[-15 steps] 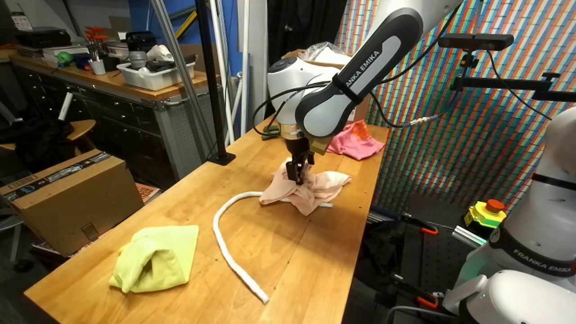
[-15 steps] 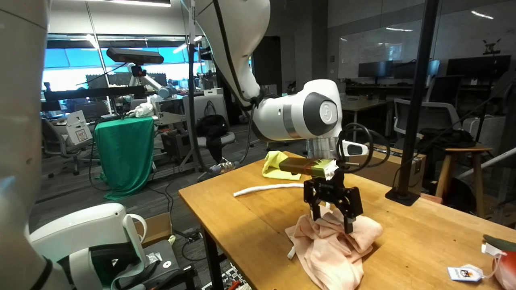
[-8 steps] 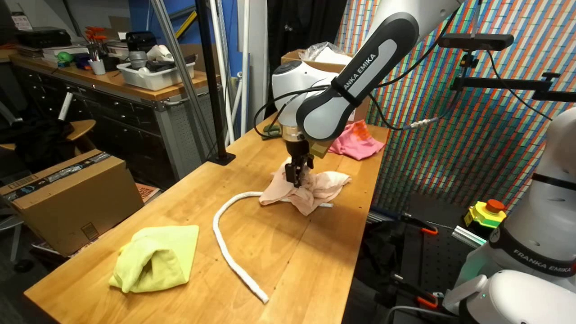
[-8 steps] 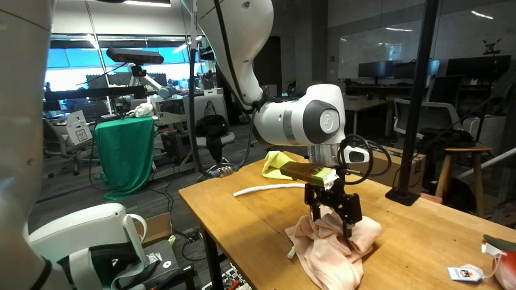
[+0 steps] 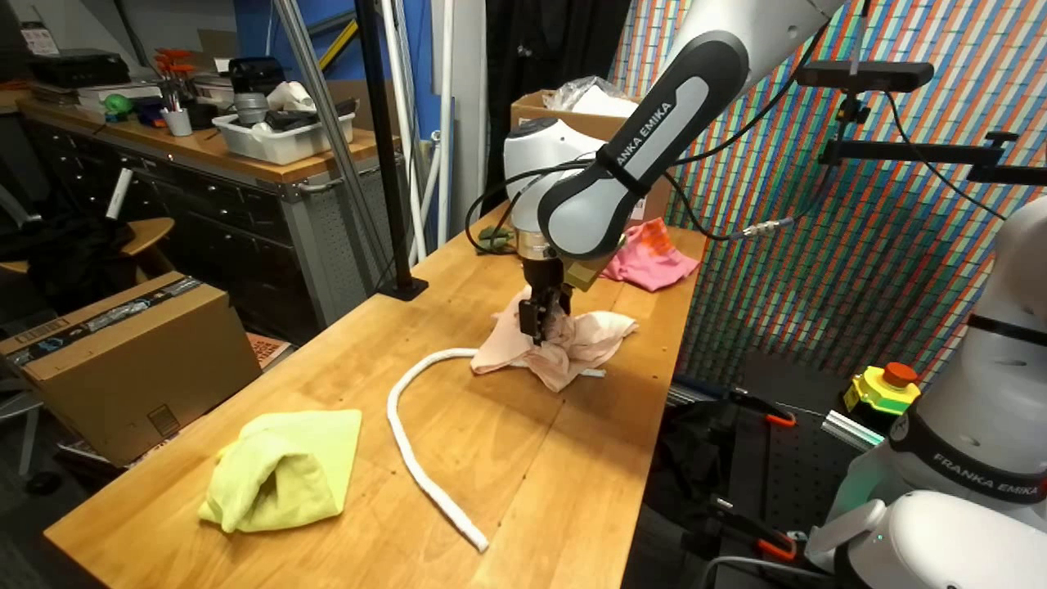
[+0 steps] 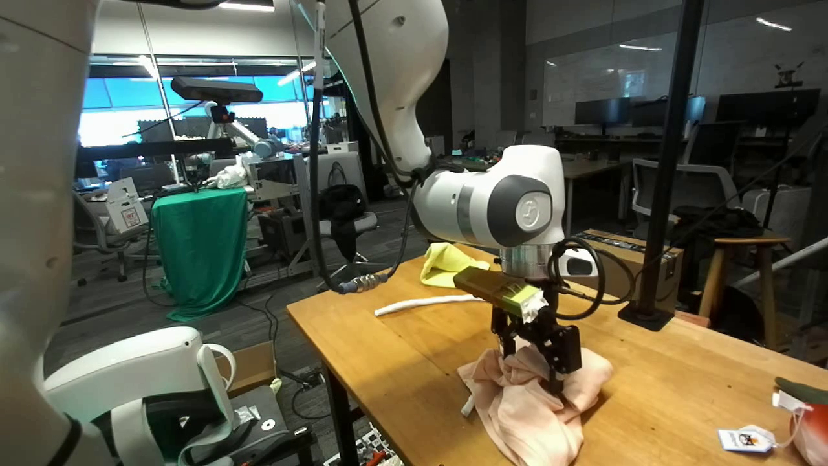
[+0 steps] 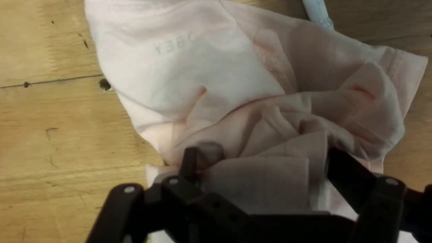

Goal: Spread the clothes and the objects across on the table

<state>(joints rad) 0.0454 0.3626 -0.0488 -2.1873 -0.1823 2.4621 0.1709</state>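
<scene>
The wrist view is dim around the fingers (image 7: 351, 175), which stand wide apart over the rumpled peach cloth (image 7: 249, 111); folds rise between them, but they are not clamped on anything. How deep the tips sink is hard to make out: in an exterior view one disappears among the creases. Faint lettering on that cloth breaks off at a fold. The white cord (image 5: 417, 470) runs beneath it, the covered stretch hidden, with a short white end showing on the other side; in the wrist view what shows of it is cut off by the top border. The pink cloth (image 5: 650, 258) is partly behind the arm (image 5: 585, 221), and the yellow-green cloth (image 5: 286, 474) is doubled over, its inner folds in shadow. At the right border of an exterior view a red-and-white thing (image 6: 814, 432) beside a tag (image 6: 747, 439) is cut off; I cannot tell what it is. The counter (image 5: 564, 466) runs out of frame at the bottom in both exterior views. The pink cloth lies close to one long edge; a black post (image 6: 671, 155) stands at the opposite one, and the yellow-green cloth lies near that same edge, apart from the cord. Bare wood spreads inside the cord's curve, along both sides of the peach cloth, and from there toward the yellow-green one.
</scene>
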